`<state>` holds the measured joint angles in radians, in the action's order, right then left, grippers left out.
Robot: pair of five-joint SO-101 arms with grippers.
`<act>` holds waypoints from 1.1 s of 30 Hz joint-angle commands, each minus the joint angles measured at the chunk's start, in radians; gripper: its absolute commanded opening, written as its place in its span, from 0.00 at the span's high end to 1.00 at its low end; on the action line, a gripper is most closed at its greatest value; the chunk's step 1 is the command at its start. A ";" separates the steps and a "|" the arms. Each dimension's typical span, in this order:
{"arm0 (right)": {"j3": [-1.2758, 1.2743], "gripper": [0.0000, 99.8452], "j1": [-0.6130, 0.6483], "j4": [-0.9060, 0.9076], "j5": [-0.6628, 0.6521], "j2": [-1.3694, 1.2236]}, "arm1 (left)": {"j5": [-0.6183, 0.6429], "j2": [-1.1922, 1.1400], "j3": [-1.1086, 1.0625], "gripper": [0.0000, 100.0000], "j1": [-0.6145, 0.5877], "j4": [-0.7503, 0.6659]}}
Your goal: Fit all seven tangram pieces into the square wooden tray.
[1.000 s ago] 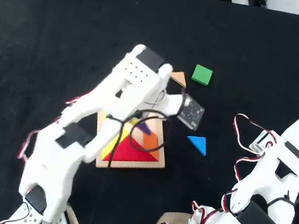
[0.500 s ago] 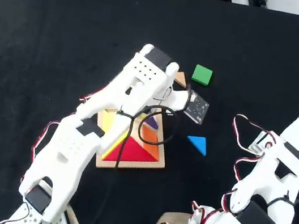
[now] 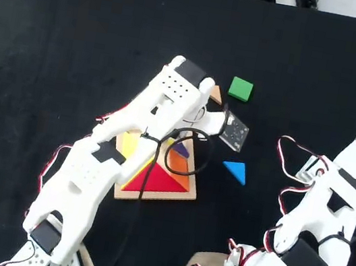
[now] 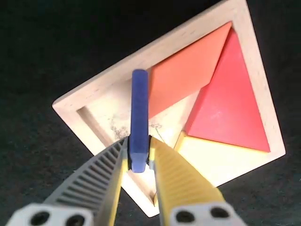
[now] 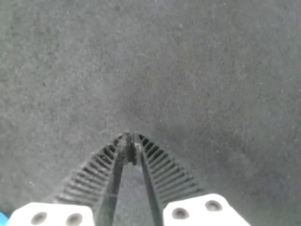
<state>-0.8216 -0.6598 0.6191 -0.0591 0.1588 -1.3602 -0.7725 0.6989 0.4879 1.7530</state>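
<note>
Your left claw (image 4: 138, 144) is clenched on a dark blue tangram piece (image 4: 139, 113), held on edge over the bare corner of the square wooden tray (image 4: 117, 76); you can't tell whether it touches the tray floor. An orange piece (image 4: 183, 75), a red triangle (image 4: 230, 108) and a yellow piece (image 4: 216, 160) already lie in the tray. On the black worktop (image 3: 58, 31), a green square (image 3: 241, 89), a blue triangle (image 3: 235, 171) and a tan piece (image 3: 214, 94) lie near the tray. Your right claw (image 5: 128, 142) is pinched closed on nothing over bare worktop.

tray (image 4: 117, 76): pale unvarnished wood | table (image 5: 188, 70): matt fuzzy cloth
</note>
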 commanded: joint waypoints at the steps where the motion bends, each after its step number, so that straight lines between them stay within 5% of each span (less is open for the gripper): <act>1: -0.001 0.99 0.015 -0.015 -0.009 0.004 | -0.015 0.012 0.002 0.97 -0.005 0.008; 33: -0.001 0.99 0.017 -0.015 -0.009 0.004 | -0.040 0.025 0.013 0.97 -0.019 0.006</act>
<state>-0.8216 -0.6598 0.6191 -0.0591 0.1588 -1.3848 -0.7725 0.6713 0.4526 1.7515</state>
